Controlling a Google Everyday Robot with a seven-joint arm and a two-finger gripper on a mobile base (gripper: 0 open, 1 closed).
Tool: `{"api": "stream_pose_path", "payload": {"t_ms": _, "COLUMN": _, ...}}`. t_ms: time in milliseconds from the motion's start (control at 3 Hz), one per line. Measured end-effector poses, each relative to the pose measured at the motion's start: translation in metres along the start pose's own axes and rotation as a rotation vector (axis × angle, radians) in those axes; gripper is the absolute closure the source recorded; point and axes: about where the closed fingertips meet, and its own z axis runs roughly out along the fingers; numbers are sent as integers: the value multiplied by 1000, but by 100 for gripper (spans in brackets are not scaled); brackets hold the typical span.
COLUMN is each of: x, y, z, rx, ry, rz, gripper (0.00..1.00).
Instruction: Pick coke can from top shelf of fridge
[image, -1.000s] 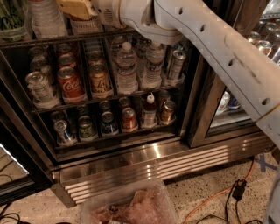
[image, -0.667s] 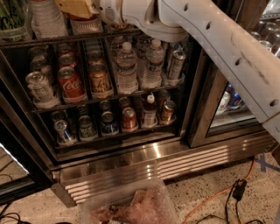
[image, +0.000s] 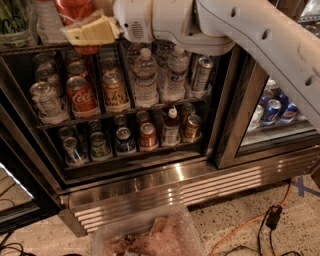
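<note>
Camera view: fridge (image: 165, 182) fills the frame, with a steel frame, a ribbed base and a dark interior. 1 white arm (image: 250, 30) enters from the upper right and reaches left across the top of the open compartment.

Top shelf (image: 30, 48) runs along the upper left edge as a wire rack with a thin front rail. A clear bottle (image: 47, 17) stands on it.

Gripper (image: 95, 32) is at the top shelf, right of the bottle and level with the rail. Open or clamped: clamped.

Coke can (image: 74, 9) is directly behind the gripper. Red shows above and below the gripper, so the long axis looks vertical and the can upright. The lower red patch sits at rail level, and I can't tell whether the base rests on the rack.

Key relation: no lateral offset is left, because can and gripper overlap. My read is that the next move is a pull out toward the camera, clearing the front rail.

Distractors 1 shelf down: second coke can (image: 81, 96), with a gold-orange can (image: 115, 90) just beside it. Neither is the target.
</note>
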Motion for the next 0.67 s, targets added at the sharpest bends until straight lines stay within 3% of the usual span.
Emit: {"api": "stream_pose_path", "payload": {"t_ms": 667, "x": 45, "y": 23, "z": -13, "rx": -43, "ry": 125, "rz": 21, "gripper": 100}}
